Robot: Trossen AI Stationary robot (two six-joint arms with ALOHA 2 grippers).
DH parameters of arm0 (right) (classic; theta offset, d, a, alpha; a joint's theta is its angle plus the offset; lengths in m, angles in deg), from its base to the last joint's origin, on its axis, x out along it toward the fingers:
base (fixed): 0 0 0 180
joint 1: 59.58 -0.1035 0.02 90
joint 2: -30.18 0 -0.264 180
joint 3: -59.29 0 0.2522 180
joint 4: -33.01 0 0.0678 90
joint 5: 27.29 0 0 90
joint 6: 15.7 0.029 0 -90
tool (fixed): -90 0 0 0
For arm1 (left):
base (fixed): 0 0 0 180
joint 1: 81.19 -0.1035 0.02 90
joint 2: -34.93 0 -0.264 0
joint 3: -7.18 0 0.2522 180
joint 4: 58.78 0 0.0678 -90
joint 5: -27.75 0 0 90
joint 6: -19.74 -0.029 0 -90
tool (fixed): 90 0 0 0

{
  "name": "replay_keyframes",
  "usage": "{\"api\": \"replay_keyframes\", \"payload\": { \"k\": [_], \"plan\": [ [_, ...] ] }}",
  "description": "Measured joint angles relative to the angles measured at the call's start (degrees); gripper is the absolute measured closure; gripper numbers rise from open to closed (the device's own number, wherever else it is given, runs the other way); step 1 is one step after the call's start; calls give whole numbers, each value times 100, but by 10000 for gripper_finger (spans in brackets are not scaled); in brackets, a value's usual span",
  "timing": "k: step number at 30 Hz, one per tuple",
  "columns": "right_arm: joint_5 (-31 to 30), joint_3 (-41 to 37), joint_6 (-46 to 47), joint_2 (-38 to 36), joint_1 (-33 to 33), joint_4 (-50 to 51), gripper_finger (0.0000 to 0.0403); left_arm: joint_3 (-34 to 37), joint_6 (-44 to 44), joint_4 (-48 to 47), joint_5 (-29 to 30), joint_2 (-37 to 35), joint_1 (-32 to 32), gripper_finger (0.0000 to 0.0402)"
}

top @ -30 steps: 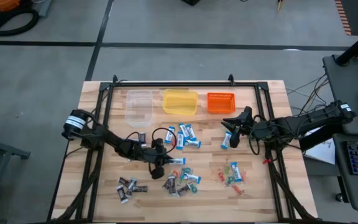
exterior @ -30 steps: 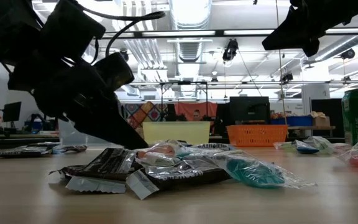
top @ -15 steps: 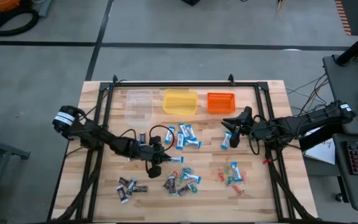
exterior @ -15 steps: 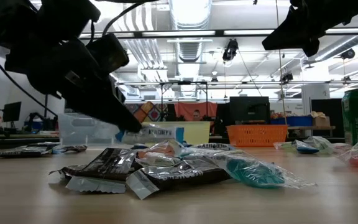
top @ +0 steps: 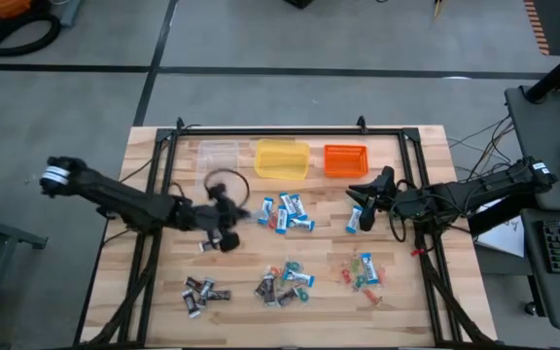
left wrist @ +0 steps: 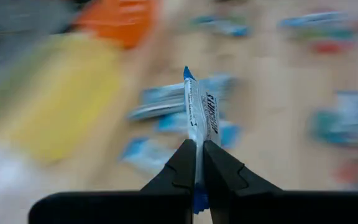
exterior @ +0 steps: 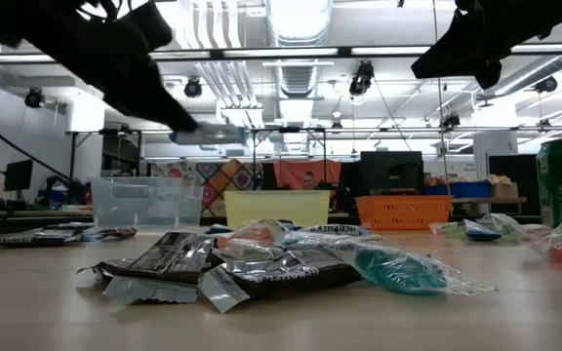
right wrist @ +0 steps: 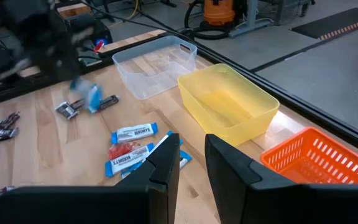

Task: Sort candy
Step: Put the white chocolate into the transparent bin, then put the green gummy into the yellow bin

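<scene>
Barely begun: left end effector (left wrist: 199, 163) clenched on one blue-and-white wrapped candy (left wrist: 201, 115), lifted over the tabletop (top: 144, 160).
Clear plastic tub (top: 217, 160), yellow tub (top: 281, 158) and orange basket (top: 345, 159) at the far edge look empty; remaining sweets lie scattered mid-tabletop. Right end effector (right wrist: 191, 158) waits, slightly parted, empty.

Blue-and-white candy bar (left wrist: 201, 118) held aloft nearly level (others (top: 285, 211) lie scattered on the wood)

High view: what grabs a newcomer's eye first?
The left gripper, lifted above the table's left-centre, fingers shut on a blue-and-white candy. Then the row of tubs at the far edge: clear tub, yellow tub, orange tub. Candy piles litter the near side.
</scene>
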Motion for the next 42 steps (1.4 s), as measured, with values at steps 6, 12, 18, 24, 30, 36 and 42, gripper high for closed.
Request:
{"api": "replay_keyframes", "payload": {
  "k": [6, 12, 18, 24, 30, 36, 42],
  "plan": [
    [-2, 0, 0, 0, -1, 2, 335, -458, 1349, -2871, 1516, -934, -891, 401],
    [-2, 0, 0, 0, 1, 0, 335, -549, 1889, -3540, 863, -1073, -2057, 401],
    [-2, 0, -1, 0, 0, 0, 335, -496, 1555, -3437, 611, -803, -2502, 401],
    [-2, 0, -94, 0, 1, 0, 335, -496, 1409, -3391, 605, -570, -2544, 393],
    [-2, 0, -94, -1, 1, -7, 335, -505, 1396, -3350, 604, -415, -2544, 350],
    [-2, 0, -94, -1, 1, -13, 335, -655, 1354, -3348, 588, -356, -2543, 316],
    [-5, 0, -53, -2, 1, -45, 335, -977, 1143, -3274, -85, -429, -2360, 308]
  ]
}}
